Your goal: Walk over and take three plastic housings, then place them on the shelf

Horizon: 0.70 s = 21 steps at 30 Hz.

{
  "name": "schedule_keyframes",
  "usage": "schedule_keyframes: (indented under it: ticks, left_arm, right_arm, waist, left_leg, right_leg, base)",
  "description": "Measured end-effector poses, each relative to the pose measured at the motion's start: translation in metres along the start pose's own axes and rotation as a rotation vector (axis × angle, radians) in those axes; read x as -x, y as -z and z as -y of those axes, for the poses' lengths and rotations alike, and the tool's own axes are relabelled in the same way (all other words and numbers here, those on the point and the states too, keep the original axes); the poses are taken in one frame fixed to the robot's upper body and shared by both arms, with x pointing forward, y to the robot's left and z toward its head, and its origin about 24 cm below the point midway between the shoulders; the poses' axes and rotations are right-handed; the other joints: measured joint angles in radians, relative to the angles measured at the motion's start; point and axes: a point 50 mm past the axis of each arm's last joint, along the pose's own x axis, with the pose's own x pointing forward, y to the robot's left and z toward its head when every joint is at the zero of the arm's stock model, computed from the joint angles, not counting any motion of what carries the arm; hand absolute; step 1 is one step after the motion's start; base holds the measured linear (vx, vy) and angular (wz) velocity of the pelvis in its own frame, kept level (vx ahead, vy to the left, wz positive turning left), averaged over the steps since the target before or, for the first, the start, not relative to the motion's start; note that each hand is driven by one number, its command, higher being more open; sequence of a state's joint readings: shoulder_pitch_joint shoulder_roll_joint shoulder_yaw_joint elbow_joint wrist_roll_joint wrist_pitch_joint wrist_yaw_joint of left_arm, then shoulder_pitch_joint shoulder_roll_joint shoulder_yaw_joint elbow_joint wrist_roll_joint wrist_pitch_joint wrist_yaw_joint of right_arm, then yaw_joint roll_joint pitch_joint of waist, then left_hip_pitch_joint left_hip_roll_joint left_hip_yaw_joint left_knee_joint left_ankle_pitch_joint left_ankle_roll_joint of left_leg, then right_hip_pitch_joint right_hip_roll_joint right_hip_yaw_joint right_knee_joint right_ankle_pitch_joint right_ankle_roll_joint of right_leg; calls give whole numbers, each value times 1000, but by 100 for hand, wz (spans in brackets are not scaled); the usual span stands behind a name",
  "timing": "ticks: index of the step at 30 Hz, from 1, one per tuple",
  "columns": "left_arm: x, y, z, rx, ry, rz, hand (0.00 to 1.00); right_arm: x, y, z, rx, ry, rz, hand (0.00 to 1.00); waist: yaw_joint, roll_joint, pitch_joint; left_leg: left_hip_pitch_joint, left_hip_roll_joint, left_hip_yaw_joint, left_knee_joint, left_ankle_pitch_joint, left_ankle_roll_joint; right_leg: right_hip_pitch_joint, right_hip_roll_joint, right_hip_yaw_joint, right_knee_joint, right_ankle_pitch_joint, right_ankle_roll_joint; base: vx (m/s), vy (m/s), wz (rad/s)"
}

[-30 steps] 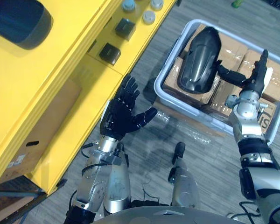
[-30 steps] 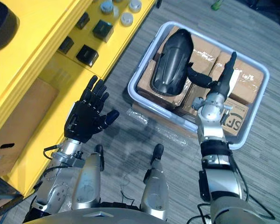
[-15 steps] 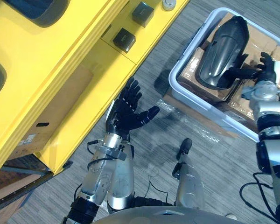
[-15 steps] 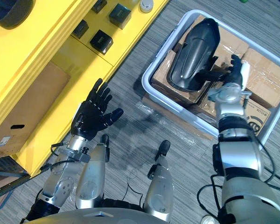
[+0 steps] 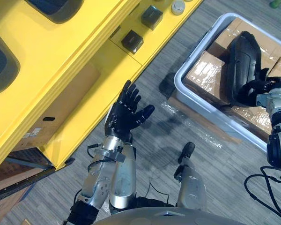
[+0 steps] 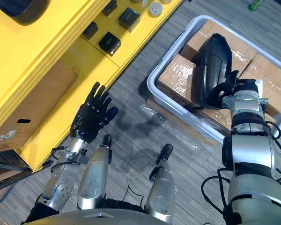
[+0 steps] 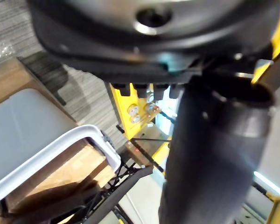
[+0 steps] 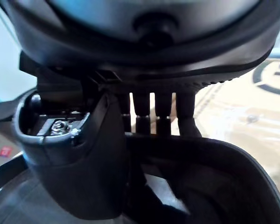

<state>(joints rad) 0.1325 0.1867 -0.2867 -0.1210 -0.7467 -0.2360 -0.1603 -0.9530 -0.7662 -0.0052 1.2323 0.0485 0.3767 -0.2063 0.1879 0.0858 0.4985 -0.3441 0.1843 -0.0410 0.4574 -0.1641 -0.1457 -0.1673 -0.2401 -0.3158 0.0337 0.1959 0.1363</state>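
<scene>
Right wrist view: my right hand [image 8: 130, 56] has its fingers [image 8: 156, 112] curled over the rim of the black plastic housing [image 8: 214, 154], thumb clamped on its side. The housing rests on wrapped cardboard boxes [image 6: 175, 77], about midway along the grey bin [image 6: 151, 86]. My left hand [image 6: 89, 119] is raised over the floor beside the yellow shelf [image 6: 47, 56], fingers spread, holding nothing.

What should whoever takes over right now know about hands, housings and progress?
Left hand: open, empty, raised beside the yellow shelf.
Right hand: fingers curled round the black plastic housing, tipped on edge on the cardboard boxes in the grey bin.
Done: grasp made; two dark shapes on the shelf's top level may be earlier housings.
Left: lift it out, carry it over, place it on the shelf.
</scene>
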Motion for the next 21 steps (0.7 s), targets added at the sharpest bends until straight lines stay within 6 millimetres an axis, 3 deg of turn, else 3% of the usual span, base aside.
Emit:
schedule_keyframes:
  ticks: [2, 5, 10, 14, 17, 21]
  left_arm:
    - [8, 2, -4, -2, -8, -20, 100]
    - [14, 7, -7, -5, -13, -76, 100]
    - [19, 16, -8, -25, -10, -162, 100]
    - [20, 28, -7, -31, -3, -299, 100]
    - [13, 37, -2, 19, 46, -378, 100]
    - [-8, 42, 6, 33, 127, -427, 100]
  right_arm:
    - [-1, 16, -3, -19, 25, -44, 0]
    - [0, 21, -6, -15, 111, -16, 0]
    - [22, -17, -13, 9, 192, 299, 0]
    - [48, -28, -33, 35, 168, 537, 0]
    - [61, -26, -49, 61, 140, 637, 0]
    - [76, -23, -66, 37, 81, 722, 0]
  waist:
    - [-2, -4, 1]
    - [-7, -14, 5]
    - [-36, -47, -14]
    - [-59, -95, -131]
    - [-75, -111, -211]
    - [-102, -121, -256]
  left_leg:
    - [31, 2, 6, -19, 4, -3]
    - [81, 5, 19, -55, 18, -8]
    - [182, 21, 53, -132, 32, -16]
    - [265, 32, 91, -231, 63, -30]
    - [315, 37, 123, -274, 65, -33]
    - [373, 37, 154, -305, 65, -33]
  right_leg:
    - [20, 1, -1, 0, -6, -4]
    - [47, 3, 7, -6, -8, -6]
    - [115, 22, 19, -58, -3, -1]
    - [152, 37, 32, -106, 4, -2]
    - [164, 43, 47, -110, 4, -2]
    - [188, 42, 54, -110, 4, -2]
  base:
    - [15, 2, -3]
    - [25, 0, -11]
    - [29, -17, -15]
    - [119, -23, -16]
    - [124, 11, -23]
    - [48, 31, -20]
